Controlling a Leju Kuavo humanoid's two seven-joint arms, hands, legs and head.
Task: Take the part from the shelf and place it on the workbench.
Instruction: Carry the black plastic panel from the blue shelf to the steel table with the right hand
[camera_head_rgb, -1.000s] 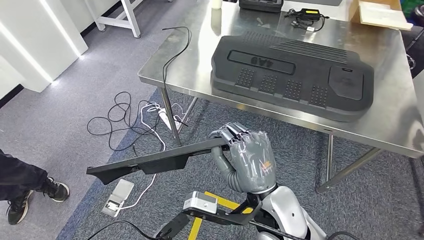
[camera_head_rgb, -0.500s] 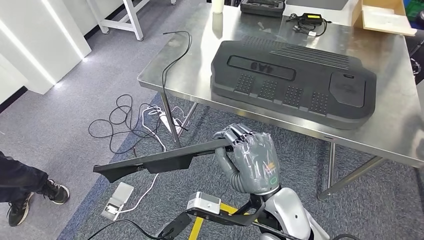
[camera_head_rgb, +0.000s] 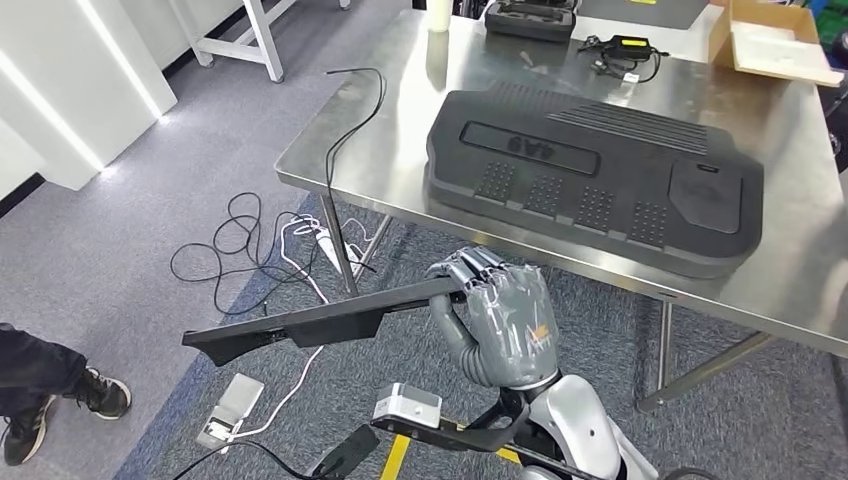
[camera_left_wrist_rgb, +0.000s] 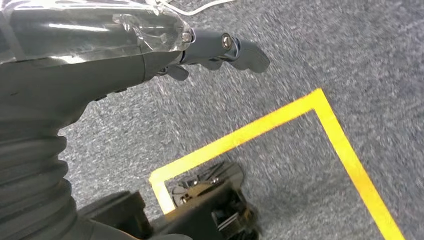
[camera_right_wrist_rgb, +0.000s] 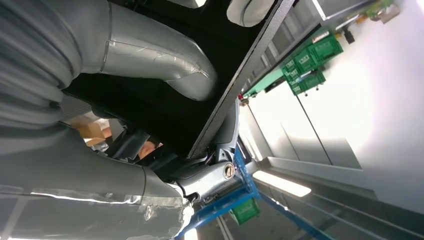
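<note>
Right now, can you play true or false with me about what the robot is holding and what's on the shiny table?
1. The right hand holds a long flat black part. True.
2. The black part already lies on the metal workbench. False: it is out over the carpet, in front of the workbench.
3. A big black ribbed cover lies on the workbench. True.
4. A cardboard box sits on the floor. False: it is on the workbench's far corner.
5. Loose cables lie on the floor near the workbench leg. True.
6. The left hand holds a cup. False: it holds nothing.
</note>
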